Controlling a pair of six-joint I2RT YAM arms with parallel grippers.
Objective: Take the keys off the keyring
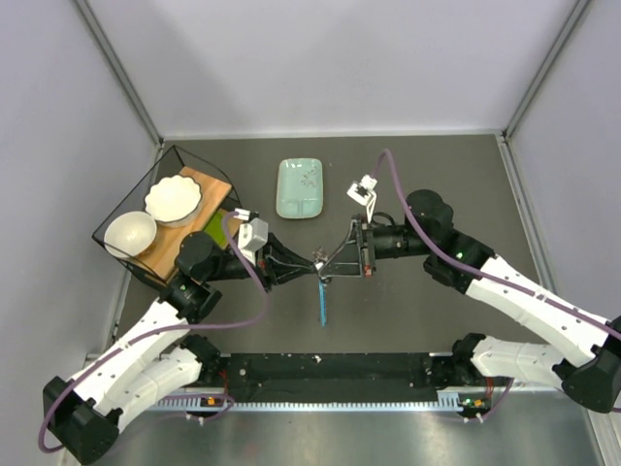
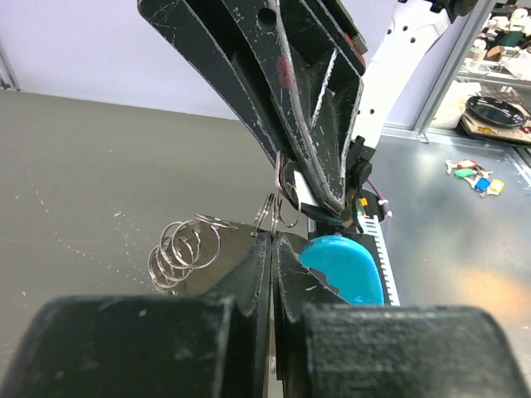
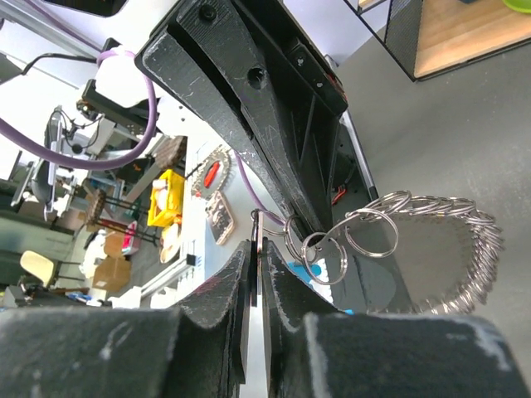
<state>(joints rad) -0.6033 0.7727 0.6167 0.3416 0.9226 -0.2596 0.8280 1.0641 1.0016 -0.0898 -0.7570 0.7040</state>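
Spreading under both arms is a dark grey worktop (image 1: pixel 427 165), closed in by pale walls (image 1: pixel 340 58) with metal posts in the corners. At the left stands a black wire basket (image 1: pixel 136 189) holding a wooden board (image 1: pixel 173 249) and two white bowls (image 1: pixel 174 198). A pale green dish (image 1: pixel 300 187) lies at the back, well apart from the arms. The left gripper (image 1: pixel 310 270) and right gripper (image 1: pixel 326 259) meet tip to tip above the middle of the worktop. Between them hangs the keyring (image 2: pixel 280 207), lifted off the surface. Each gripper is clenched on it from its own side. A chain of small rings (image 2: pixel 178 249) loops off beside the tips, and the blue tag (image 1: pixel 321 303) dangles below. The keys cannot be told apart from the rings here.
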